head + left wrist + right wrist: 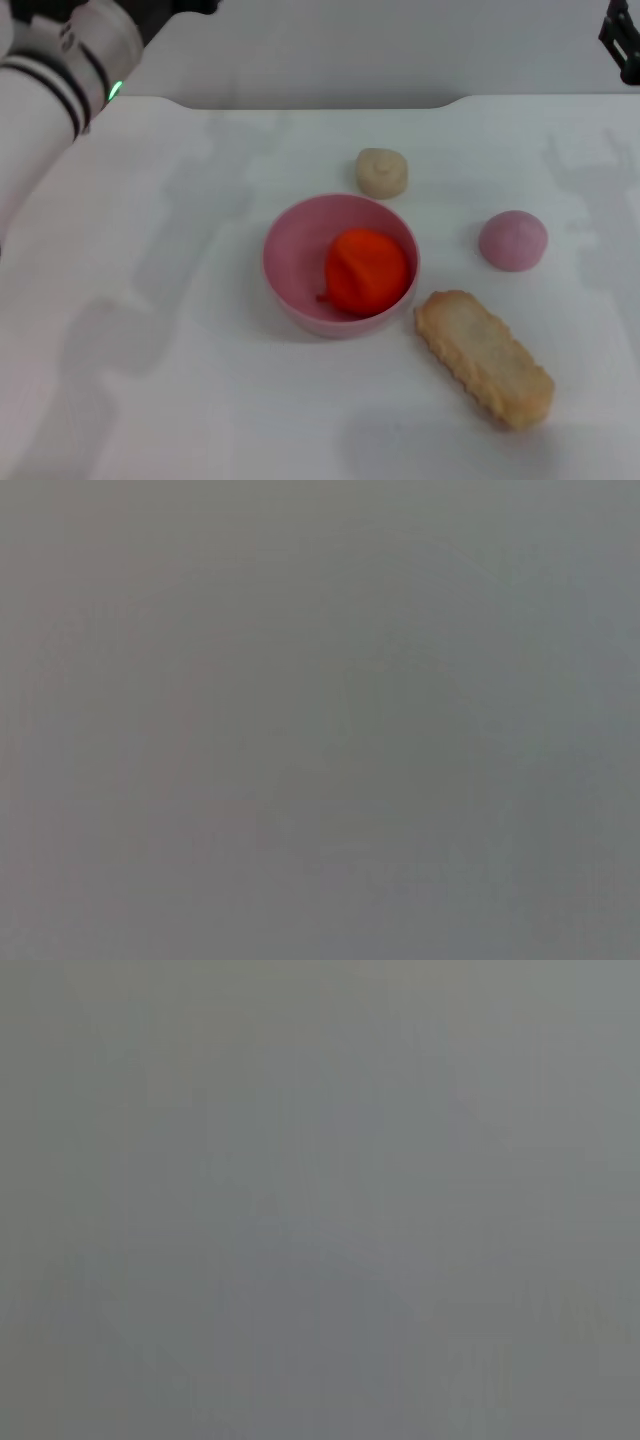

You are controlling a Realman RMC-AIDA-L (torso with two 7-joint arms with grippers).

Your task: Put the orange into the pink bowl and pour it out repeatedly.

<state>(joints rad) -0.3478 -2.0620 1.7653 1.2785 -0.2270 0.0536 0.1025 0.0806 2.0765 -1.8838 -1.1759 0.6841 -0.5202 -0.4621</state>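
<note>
The orange lies inside the pink bowl, which stands upright in the middle of the white table in the head view. The left arm reaches in at the far left top corner, away from the bowl; its gripper is out of view. Only a dark bit of the right gripper shows at the top right corner. Both wrist views show only plain grey.
A small cream bun sits just behind the bowl. A mauve-pink ball lies to the bowl's right. A long tan biscuit-like piece lies at the front right, close to the bowl. The table's far edge runs along the back.
</note>
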